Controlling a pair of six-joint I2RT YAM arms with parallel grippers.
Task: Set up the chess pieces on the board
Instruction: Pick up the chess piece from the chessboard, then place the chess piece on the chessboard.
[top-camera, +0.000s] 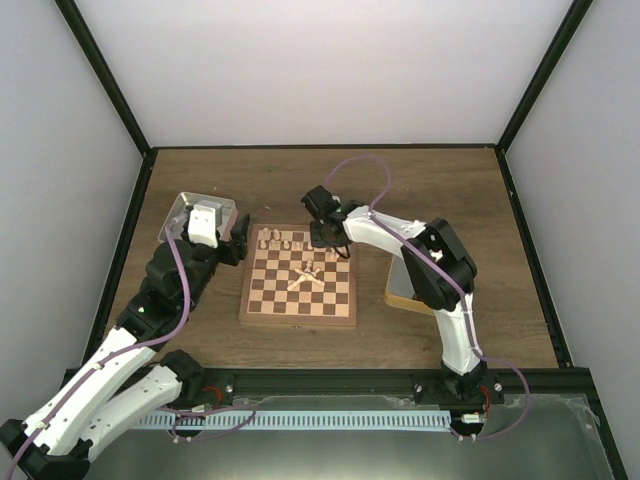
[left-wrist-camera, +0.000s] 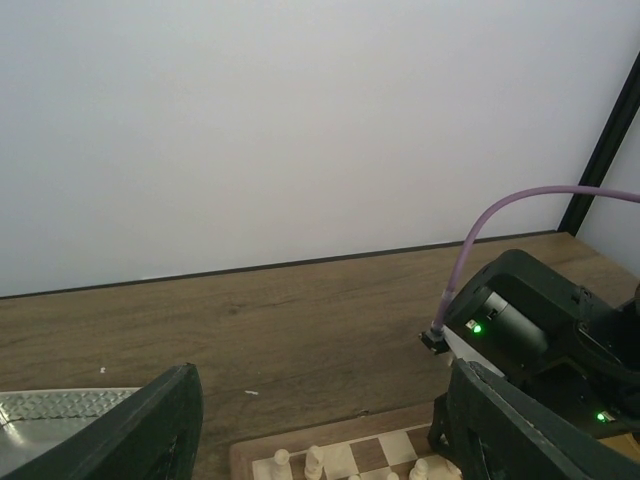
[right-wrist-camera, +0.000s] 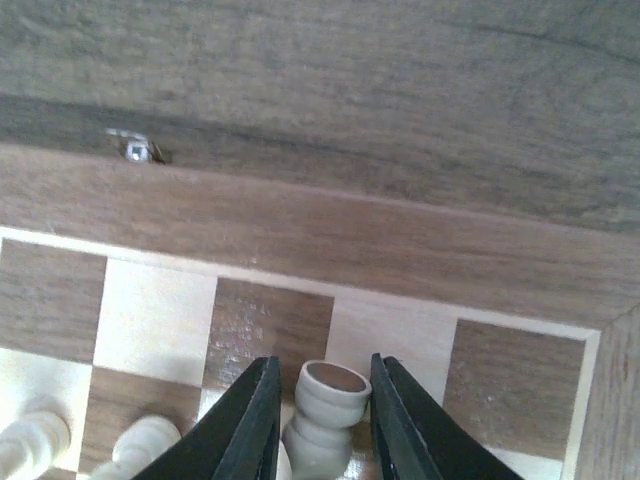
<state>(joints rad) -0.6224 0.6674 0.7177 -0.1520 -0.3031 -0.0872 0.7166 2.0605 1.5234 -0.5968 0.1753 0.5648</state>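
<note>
At the 1 o'clock corner of the board (top-camera: 296, 319), the right gripper (right-wrist-camera: 322, 380) stands over the back row. Its jaws are narrow and closing about a rook (right-wrist-camera: 330, 400), which sits upright or nearly so between them. One finger (right-wrist-camera: 400, 420) appears to touch the rook's cupped head.

The other chess pieces (top-camera: 290, 242) stand in a row along the board's 12 o'clock edge. A few toppled pieces (top-camera: 305, 278) lie crossed at the board's centre.

The left gripper (left-wrist-camera: 320, 410) hangs off the board's 10 o'clock corner. Its jaws are spread wide with nothing between them.

**Handling, as judged**
- The pieces are turned wood, so they should be light, rigid and unlikely to break.
- Their smooth, rounded profile looks liable to slip or roll.
- The narrow bases suggest they tip easily, and a neighbour may be knocked over when the jaws part.
- The best hold appears to be across the waist below the head, with the jaws square to the piece.
- The toppled pieces would need pinching across the stem and then righting.

**Surface**
- The board is flat and lightly glossy, which gives little grip under a base.
- It rests on a wood-grain table (top-camera: 440, 190) that looks level.

**Room**
- A metal tray (top-camera: 185, 210) lies at 10 o'clock from the board.
- A tan tray (top-camera: 398, 297) lies at 3 o'clock, partly under the right arm.
- Plain white walls enclose the table at 9, 12 and 3 o'clock.
- Space between standing pieces is tight.
</note>
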